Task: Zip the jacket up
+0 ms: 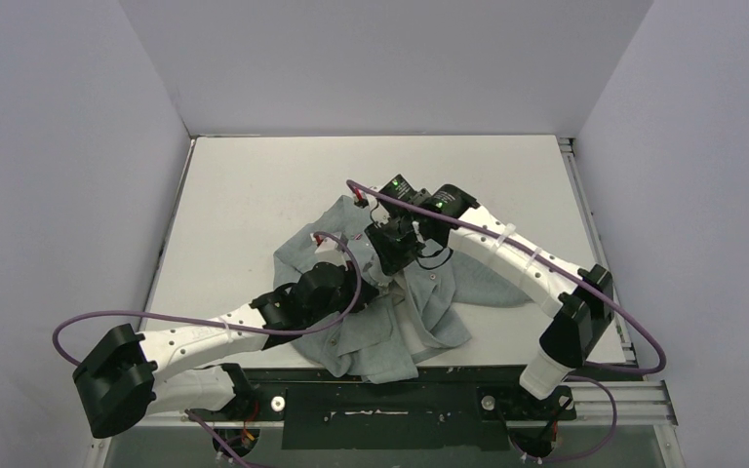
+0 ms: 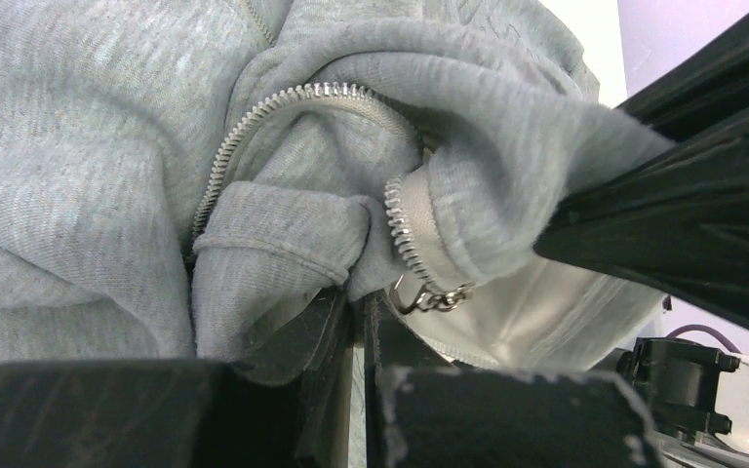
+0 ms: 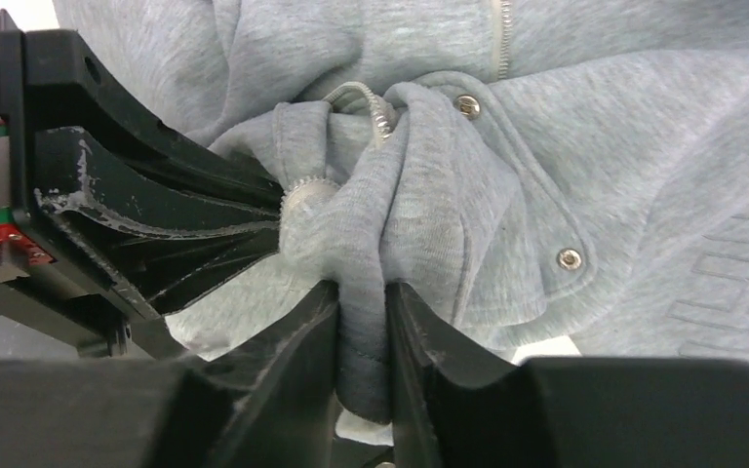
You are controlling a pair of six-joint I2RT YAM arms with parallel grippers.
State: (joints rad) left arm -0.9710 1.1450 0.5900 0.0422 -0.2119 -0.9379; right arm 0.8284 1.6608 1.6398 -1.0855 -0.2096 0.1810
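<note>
Jacket lies crumpled near the middle of the bench, and its lowest fold reaches the near edge between your two arms. Your left fingers are pressed together on a thin edge of the grey cloth beside the zipper. The zipper's metal teeth curl in an arc above them, and the small metal pull hangs just above those fingers. Your right fingers pinch a thick upright fold of the same jacket, with cloth bulging out above their tips. The two grips sit close together: in the right wrist view, the left pair bites the bunched cloth just to the left of the right pair. Two round metal snaps show along a seam to the right of that fold. From above, both wrists meet over the jacket's upper middle.
</note>
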